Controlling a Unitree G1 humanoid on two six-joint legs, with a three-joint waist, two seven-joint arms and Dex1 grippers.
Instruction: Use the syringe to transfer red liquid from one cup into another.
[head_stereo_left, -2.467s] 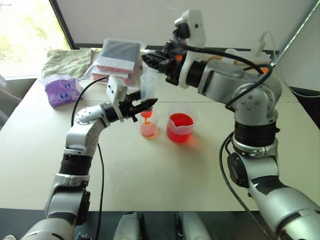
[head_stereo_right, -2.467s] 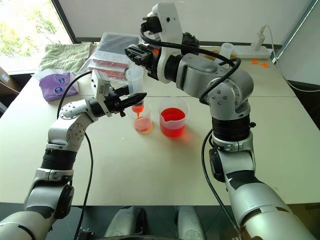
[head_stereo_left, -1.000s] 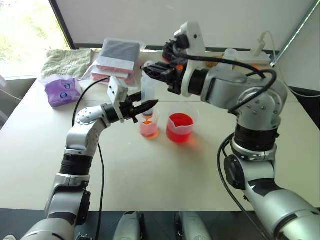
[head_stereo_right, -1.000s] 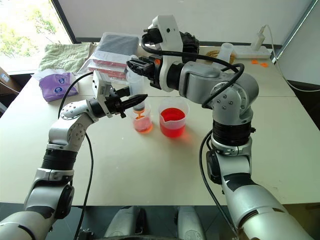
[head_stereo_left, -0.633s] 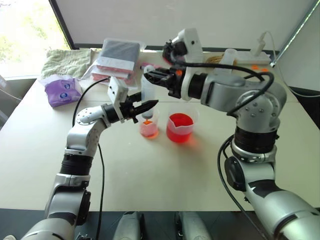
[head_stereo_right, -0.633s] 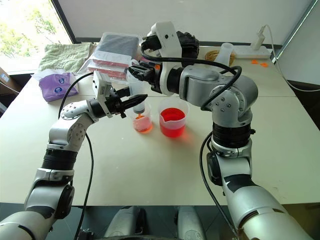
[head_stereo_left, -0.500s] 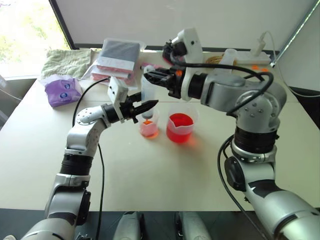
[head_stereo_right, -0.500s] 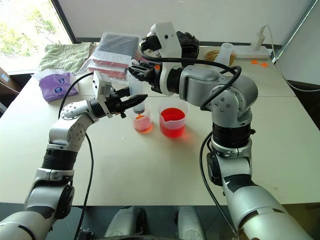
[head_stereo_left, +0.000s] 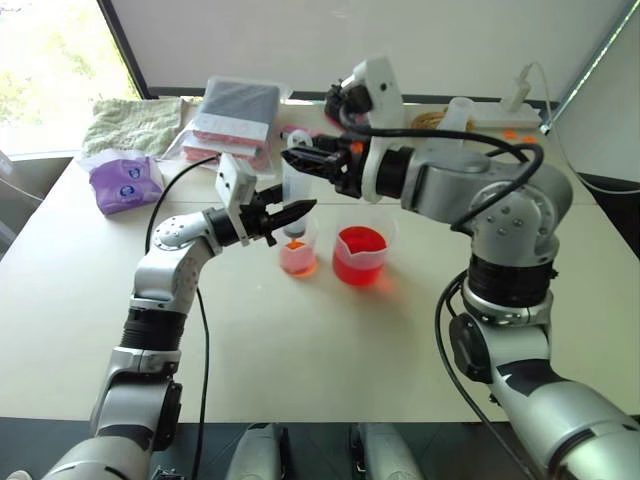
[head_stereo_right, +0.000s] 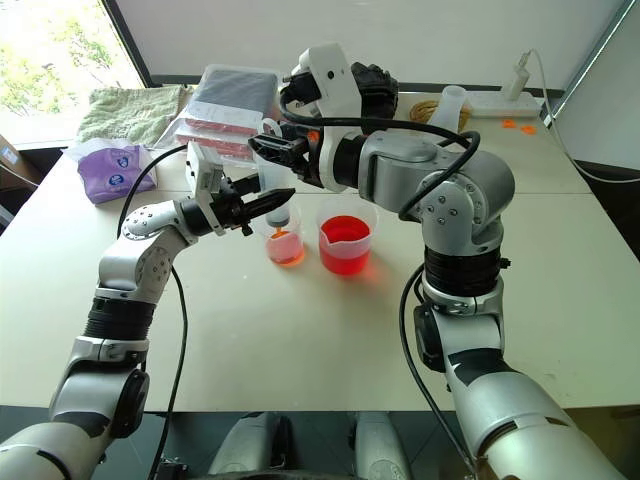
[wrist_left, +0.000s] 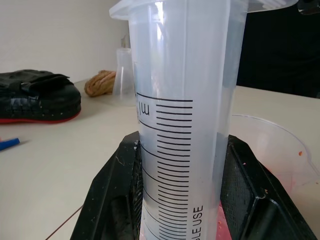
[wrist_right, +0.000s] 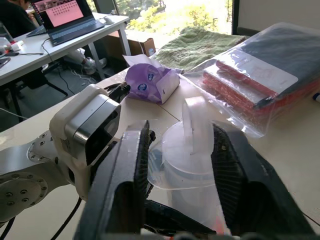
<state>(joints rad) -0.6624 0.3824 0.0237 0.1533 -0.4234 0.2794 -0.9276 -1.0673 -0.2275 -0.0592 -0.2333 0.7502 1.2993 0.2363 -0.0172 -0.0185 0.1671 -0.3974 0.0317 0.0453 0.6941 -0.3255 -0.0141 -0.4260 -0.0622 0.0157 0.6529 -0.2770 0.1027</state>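
The clear syringe stands upright over the smaller cup, which holds pale orange liquid at its bottom. My left gripper is shut on the syringe's barrel, around its middle. My right gripper reaches in from the right at the top of the syringe. Its fingers stand open on either side of the plunger's head, with a gap on each side. The wider beaker with bright red liquid stands just right of the smaller cup.
A purple tissue pack and a green towel lie at the far left. Bagged flat packs lie behind the cups. A frosted cup and a power strip are at the back right.
My right gripper came down with the plunger's head, then its fingers spread apart from it. The left gripper and the syringe barrel have kept still over the smaller cup.
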